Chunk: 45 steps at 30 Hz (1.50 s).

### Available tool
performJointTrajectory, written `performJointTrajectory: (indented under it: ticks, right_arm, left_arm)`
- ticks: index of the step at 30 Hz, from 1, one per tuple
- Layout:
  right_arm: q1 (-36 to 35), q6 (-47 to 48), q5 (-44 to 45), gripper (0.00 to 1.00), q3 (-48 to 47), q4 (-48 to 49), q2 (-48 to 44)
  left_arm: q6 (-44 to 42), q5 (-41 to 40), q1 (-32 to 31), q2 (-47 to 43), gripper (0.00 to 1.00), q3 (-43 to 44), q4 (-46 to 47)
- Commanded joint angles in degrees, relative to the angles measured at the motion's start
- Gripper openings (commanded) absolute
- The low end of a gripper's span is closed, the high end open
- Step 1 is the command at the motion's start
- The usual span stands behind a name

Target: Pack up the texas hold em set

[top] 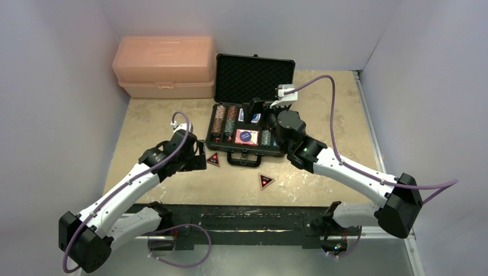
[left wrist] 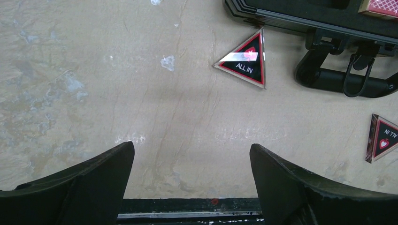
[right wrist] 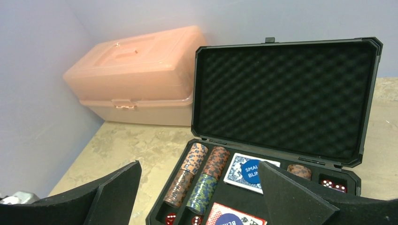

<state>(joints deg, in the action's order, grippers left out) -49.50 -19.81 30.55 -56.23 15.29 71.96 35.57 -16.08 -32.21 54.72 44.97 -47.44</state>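
The black case stands open at the back middle, lid upright with foam lining. Its base holds chip stacks, a blue card deck, a red card deck and red dice. Two red triangular buttons lie on the table in front of it: one near the case handle, one further forward. My left gripper is open and empty, low over the table just left of the nearer button. My right gripper is open and empty above the case's base.
A salmon-pink plastic box stands closed at the back left, beside the case. Walls close in the table on the left, right and back. The second button shows at the right edge of the left wrist view.
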Motion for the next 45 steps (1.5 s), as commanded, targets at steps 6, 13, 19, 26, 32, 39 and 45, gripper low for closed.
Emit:
performJointTrajectory:
  ticks: [6, 13, 19, 26, 32, 39, 45]
  right_arm:
    - [-0.25, 1.84, 0.48, 0.99, -0.02, 2.47, -1.21]
    - [-0.27, 1.95, 0.37, 0.99, 0.24, 2.55, -1.8]
    - [-0.25, 2.06, 0.0, 0.99, 0.57, 2.81, -1.92]
    - [-0.28, 2.17, -0.06, 0.99, 1.23, 3.67, -1.9]
    - [-0.34, 2.45, 0.0, 0.99, 1.3, 3.7, -1.92]
    - [-0.34, 2.59, -0.21, 0.99, 1.47, 4.02, -1.81]
    - [-0.38, 2.55, -0.31, 0.99, 1.64, 4.2, -1.74]
  left_arm:
    - [4.92, 0.18, -1.62, 7.39, 0.85, 0.28, 9.8]
    - [7.24, -2.33, -3.26, 14.96, 0.84, 2.78, 12.17]
    - [8.04, -3.33, -3.39, 20.33, 0.78, 4.84, 13.19]
    - [8.36, -4.99, -4.59, 24.57, 0.8, 6.48, 13.73]
    - [8.32, -6.34, -5.16, 28.77, 0.81, 8.26, 13.06]
    - [7.78, -6.21, -5.3, 31.8, 0.81, 8.56, 15.24]
    - [7.32, -5.72, -5.32, 33.88, 0.81, 8.68, 16.89]
